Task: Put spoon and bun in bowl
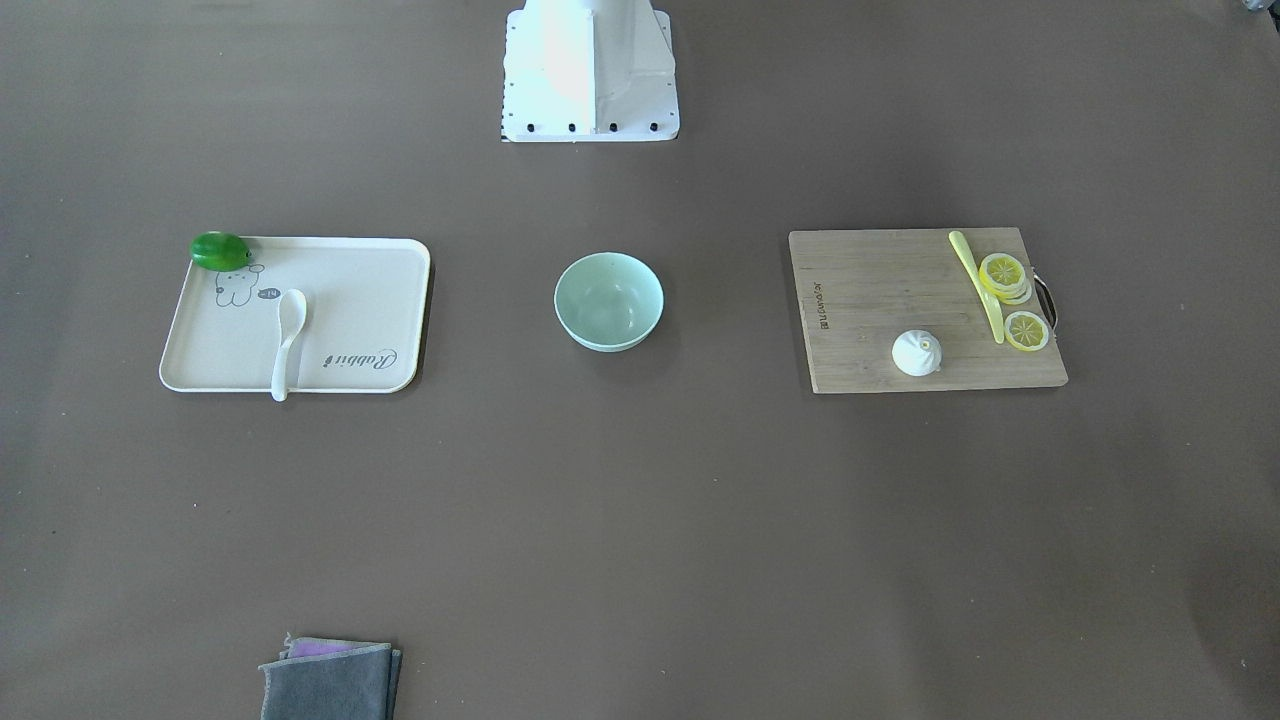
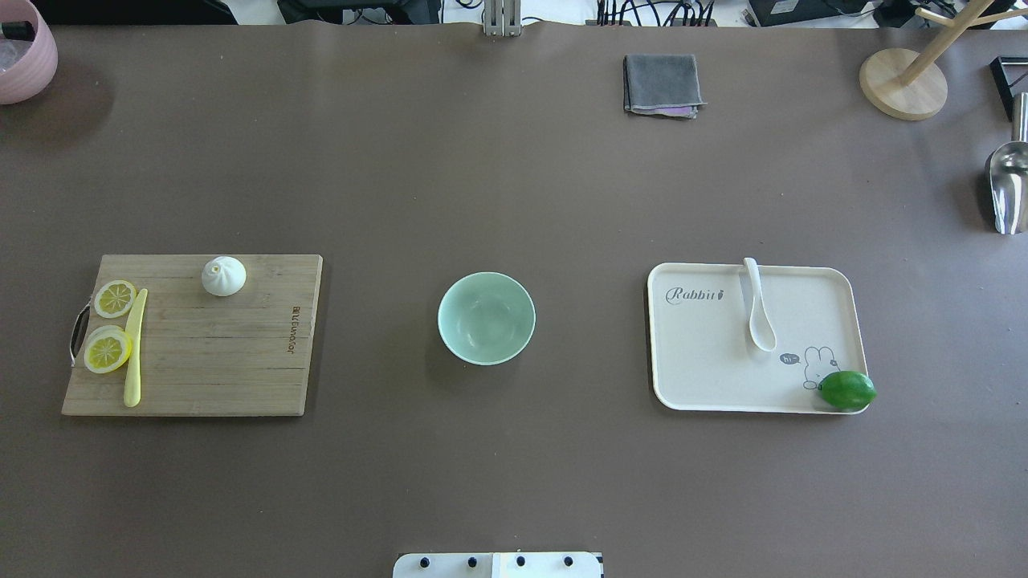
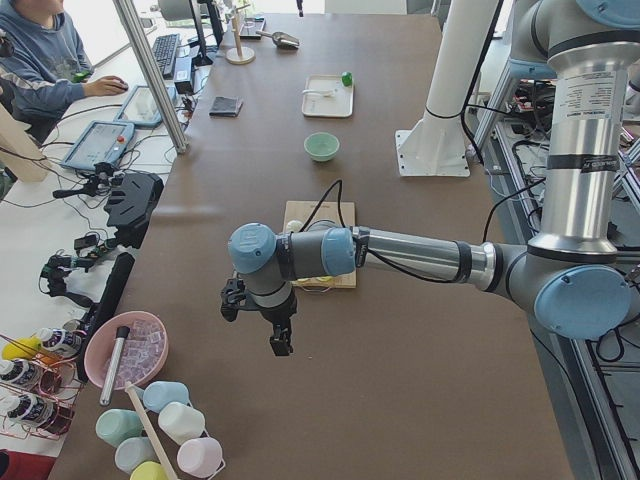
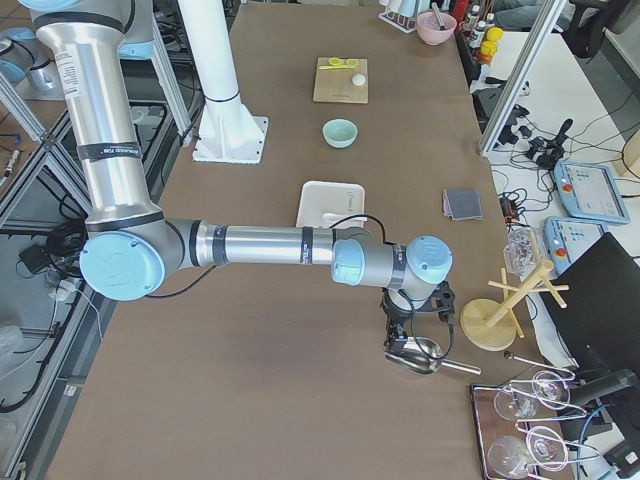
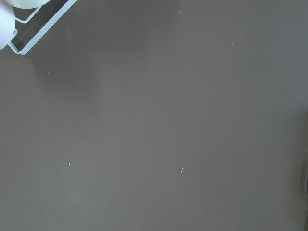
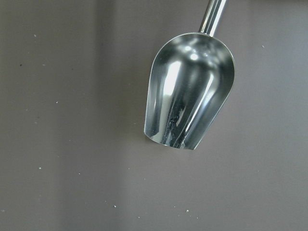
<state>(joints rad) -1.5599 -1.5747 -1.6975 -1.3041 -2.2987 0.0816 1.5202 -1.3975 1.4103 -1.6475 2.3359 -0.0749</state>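
Note:
The white spoon (image 2: 758,309) lies on a cream tray (image 2: 707,377) at the robot's right, scoop towards the robot. The white pleated bun (image 2: 223,275) sits on a wooden cutting board (image 2: 241,361) at the robot's left. The mint-green bowl (image 2: 486,318) stands empty between them. My left gripper (image 3: 255,322) hangs over bare table well beyond the board's end. My right gripper (image 4: 412,325) hangs over a metal scoop (image 6: 190,91), far from the tray. Neither gripper shows in the overhead, front or wrist views, so I cannot tell whether they are open or shut.
A green lime (image 2: 846,389) rests on the tray's near right corner. Lemon slices (image 2: 108,351) and a long yellow utensil (image 2: 134,349) lie on the board. A grey cloth (image 2: 661,84), a wooden stand (image 2: 899,80) and a pink tub (image 2: 24,52) sit along the far edge.

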